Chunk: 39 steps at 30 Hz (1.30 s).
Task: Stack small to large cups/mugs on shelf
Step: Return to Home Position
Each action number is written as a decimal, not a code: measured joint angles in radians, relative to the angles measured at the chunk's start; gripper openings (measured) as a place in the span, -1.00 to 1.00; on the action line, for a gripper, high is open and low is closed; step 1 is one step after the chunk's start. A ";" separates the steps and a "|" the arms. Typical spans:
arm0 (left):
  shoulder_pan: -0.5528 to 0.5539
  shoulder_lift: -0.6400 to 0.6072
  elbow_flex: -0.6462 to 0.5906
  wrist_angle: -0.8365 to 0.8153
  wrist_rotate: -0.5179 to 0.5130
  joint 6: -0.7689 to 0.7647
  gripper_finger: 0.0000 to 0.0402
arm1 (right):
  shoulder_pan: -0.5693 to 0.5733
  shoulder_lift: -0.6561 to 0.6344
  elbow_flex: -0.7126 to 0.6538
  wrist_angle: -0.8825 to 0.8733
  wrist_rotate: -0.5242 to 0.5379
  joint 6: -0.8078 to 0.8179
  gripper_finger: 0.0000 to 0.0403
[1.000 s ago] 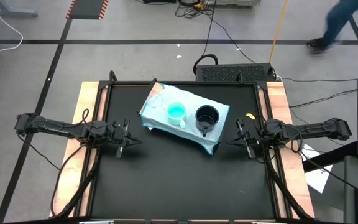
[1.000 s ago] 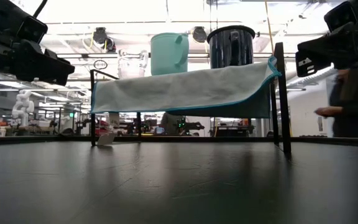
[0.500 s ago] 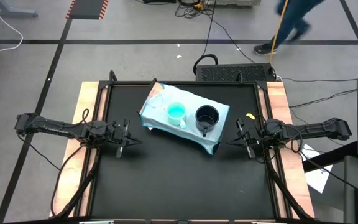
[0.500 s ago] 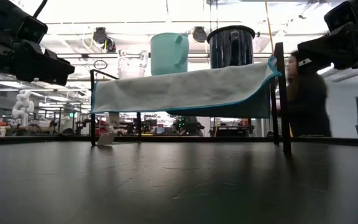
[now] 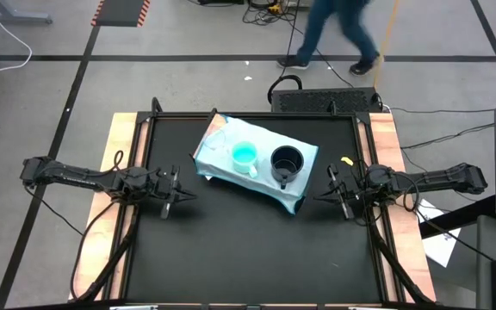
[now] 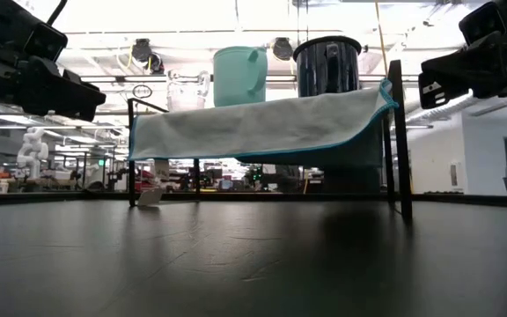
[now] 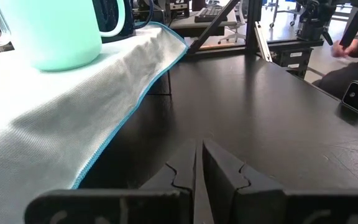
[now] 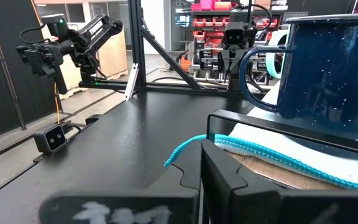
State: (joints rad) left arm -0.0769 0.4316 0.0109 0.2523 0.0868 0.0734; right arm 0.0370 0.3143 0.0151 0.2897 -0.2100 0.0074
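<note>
The light blue shelf [image 5: 257,168], a cloth-covered raised platform, stands at the table's far middle. On it stand the black speckled mug [image 5: 286,163], the teal mug [image 5: 244,156] with a teal handle, and the tiny clear glass cup [image 6: 186,91], side by side in the low view, each on its base. My left gripper [image 5: 182,195] hovers shut to the shelf's left, near its near-left corner. My right gripper [image 5: 320,197] hovers shut to the shelf's right, close to the black mug [image 8: 334,68]. The teal mug also shows in the left wrist view [image 7: 51,31].
The shelf's cloth hangs over its near edge [image 6: 262,132], and its black legs [image 6: 400,150] stand on the black tabletop [image 5: 248,250]. A small camera box [image 8: 53,138] sits at the table's edge. A person [image 5: 338,30] walks on the floor beyond the far edge.
Both arms and all three cups have kept still. Only a person on the floor beyond the table has walked from the right toward the left.
</note>
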 joint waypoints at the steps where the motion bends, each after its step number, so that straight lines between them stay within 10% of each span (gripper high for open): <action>1: 0.000 0.000 0.000 0.000 0.000 0.000 -0.85 | 0.000 0.000 0.000 0.000 0.000 0.000 -1.00; 39: 0.000 0.000 0.000 0.000 0.000 0.000 -0.85 | 0.000 0.000 0.000 0.000 0.000 0.000 -1.00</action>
State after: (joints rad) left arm -0.0771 0.4316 0.0109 0.2523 0.0868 0.0734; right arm 0.0369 0.3145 0.0151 0.2897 -0.2099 0.0077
